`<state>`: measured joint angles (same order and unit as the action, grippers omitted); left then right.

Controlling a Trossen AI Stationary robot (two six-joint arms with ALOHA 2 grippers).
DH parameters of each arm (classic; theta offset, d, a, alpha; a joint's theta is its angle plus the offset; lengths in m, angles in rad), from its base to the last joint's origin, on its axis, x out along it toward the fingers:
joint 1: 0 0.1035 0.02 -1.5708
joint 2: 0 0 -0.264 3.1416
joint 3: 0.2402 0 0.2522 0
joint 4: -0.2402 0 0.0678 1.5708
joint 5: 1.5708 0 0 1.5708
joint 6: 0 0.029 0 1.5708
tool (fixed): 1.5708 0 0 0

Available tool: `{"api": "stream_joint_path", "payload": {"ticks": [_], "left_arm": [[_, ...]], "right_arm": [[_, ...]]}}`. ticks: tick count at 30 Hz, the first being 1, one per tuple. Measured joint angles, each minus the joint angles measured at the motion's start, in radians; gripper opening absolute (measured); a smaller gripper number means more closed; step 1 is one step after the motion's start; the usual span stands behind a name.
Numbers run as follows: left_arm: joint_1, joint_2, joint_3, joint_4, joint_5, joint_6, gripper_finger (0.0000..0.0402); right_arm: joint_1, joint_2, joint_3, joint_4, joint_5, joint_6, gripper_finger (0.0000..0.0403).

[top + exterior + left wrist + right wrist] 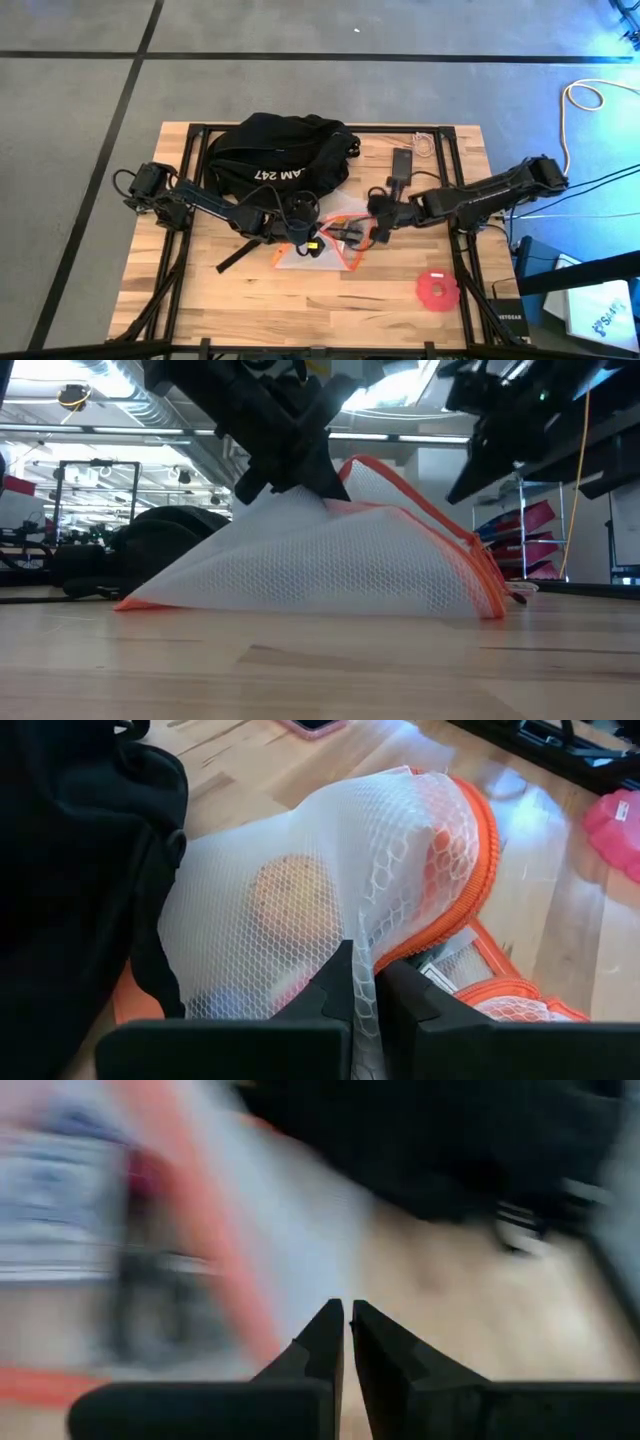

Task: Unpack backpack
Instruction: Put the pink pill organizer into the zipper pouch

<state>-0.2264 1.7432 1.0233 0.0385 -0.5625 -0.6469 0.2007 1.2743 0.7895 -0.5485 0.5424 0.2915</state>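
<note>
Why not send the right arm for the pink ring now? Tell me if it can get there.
Probably yes: the right gripper is shut and empty beside the mesh pouch, and bare table lies between it and the pink ring.

One black backpack (275, 150) lay on the single wooden table (200, 290), alongside one white mesh pouch (335, 235) trimmed in orange. One flat black phone (401, 161) and one pink-red round object (437, 290) also sat on the boards, with one small coil of white cable (425, 145) near the phone. Two dark robot arms were over the table, each ending in one gripper: the left gripper (365, 1005) and the right gripper (347, 1335).
</note>
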Motion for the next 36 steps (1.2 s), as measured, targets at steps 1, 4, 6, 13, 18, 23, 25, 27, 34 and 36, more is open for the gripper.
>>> {"api": "stream_joint_path", "payload": {"ticks": [1, 4, 6, 13, 18, 23, 25, 27, 34, 36], "left_arm": [[0.0, 0.0, 0.0, 0.0, 0.0, 0.0, 0.0], [0.0, 0.0, 0.0, 0.0, -0.002, 0.0, 0.0], [0.0, 0.0, 0.0, 0.0, -0.003, 0.0, 0.0], [0.0, 0.0, 0.0, 0.0, -0.003, 0.0, 0.0], [0.0, 0.0, 0.0, -0.005, -0.003, 0.019, 0.0], [-0.001, 0.0, 0.0, -0.006, -0.003, 0.031, 0.0], [-0.001, 0.0, 0.0, -0.016, -0.003, 0.03, 0.0], [-0.001, 0.0, 0.0, -0.028, -0.004, 0.03, 0.0], [-0.001, 0.0, 0.0, -0.037, -0.004, 0.027, 0.0], [-0.001, 0.001, -0.001, -0.037, -0.004, 0.027, 0.0]], "right_arm": [[-0.019, -0.002, 0.0, -0.039, 0.055, 0.024, 0.001], [-0.1, -0.003, 0.0, -0.139, 0.206, 0.127, 0.001], [-0.175, -0.003, 0.0, -0.179, 0.241, 0.142, 0.001], [-0.52, -0.003, 0.0, -0.126, 0.174, 0.031, 0.001], [-0.717, -0.002, -0.071, 0.112, 0.076, -0.12, 0.001], [-0.85, 0.025, -0.173, 0.369, -0.091, -0.113, 0.0024], [-0.882, 0.038, -0.187, 0.408, -0.091, -0.066, 0.0046], [-0.908, 0.041, -0.192, 0.419, -0.091, -0.034, 0.0078], [-0.948, 0.098, -0.192, 0.394, -0.081, 0.056, 0.0215], [-0.965, 0.138, -0.192, 0.392, -0.072, 0.094, 0.0245]]}}
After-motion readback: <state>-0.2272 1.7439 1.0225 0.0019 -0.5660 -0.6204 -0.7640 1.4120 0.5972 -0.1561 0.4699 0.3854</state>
